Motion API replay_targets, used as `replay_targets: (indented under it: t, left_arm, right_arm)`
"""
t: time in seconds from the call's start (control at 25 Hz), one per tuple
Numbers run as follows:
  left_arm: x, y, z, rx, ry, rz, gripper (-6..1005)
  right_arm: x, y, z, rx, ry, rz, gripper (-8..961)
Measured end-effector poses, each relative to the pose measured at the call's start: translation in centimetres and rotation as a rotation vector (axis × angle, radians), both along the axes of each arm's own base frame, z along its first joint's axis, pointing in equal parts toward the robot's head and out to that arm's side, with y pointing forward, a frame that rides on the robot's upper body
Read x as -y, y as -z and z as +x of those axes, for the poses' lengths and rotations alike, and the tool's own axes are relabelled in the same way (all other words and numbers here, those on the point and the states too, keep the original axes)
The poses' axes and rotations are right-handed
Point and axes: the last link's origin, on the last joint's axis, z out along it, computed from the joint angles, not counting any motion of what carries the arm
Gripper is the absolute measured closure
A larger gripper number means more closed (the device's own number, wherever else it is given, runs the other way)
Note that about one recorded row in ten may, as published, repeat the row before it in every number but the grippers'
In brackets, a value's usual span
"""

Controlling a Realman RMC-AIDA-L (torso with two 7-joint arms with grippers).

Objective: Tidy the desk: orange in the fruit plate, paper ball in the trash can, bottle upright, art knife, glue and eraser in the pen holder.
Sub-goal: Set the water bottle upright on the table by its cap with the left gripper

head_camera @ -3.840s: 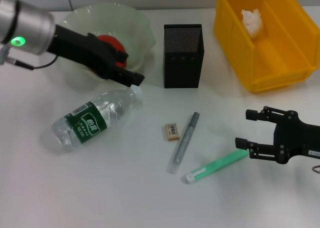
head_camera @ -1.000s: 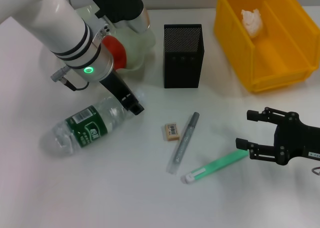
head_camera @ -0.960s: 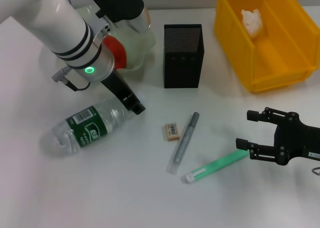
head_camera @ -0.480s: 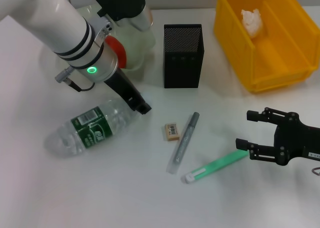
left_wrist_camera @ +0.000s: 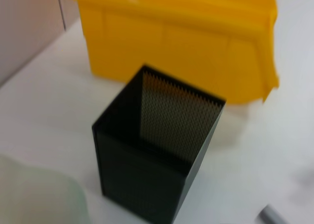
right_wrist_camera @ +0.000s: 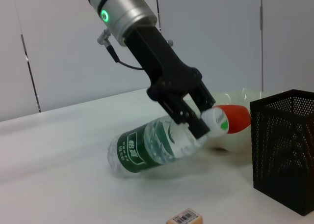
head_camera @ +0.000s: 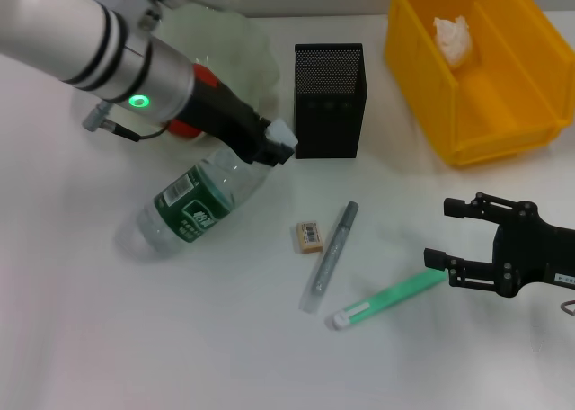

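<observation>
The bottle (head_camera: 198,203) is tilted, base on the desk (head_camera: 135,338), its neck clamped in the left hand (head_camera: 269,147) beside the pen holder (head_camera: 330,100). The orange (head_camera: 202,82) sits in the fruit plate (head_camera: 243,46); the paper ball (head_camera: 453,37) lies in the trash can (head_camera: 503,104). The right hand (head_camera: 449,239) hangs released by the glue (head_camera: 386,299).

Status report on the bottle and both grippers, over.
Left gripper shut on bottle neck, cap end raised, base on desk. Right gripper open, idle by glue. Pen holder close beside cap.
</observation>
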Motion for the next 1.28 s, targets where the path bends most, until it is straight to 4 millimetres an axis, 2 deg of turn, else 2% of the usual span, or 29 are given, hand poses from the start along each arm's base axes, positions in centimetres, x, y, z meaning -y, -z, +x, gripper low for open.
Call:
replay_targets:
  t: [0.08,0.48,1.28]
  left_arm:
    - [0.1,-0.9,-0.1,0.067,0.017,-0.004,569]
    - [0.8,-2.4,-0.8,0.200,0.076,-0.011,570]
    - [2.0,-3.4,-1.8,0.324,0.134,0.011,570]
  right_arm:
    - [0.0,0.0,0.0,0.000,-0.001,0.000,171]
    - [-0.2,0.0,-0.2,-0.001,-0.007,0.000,171]
    - [-0.2,0.0,-0.2,0.001,-0.010,-0.002,170]
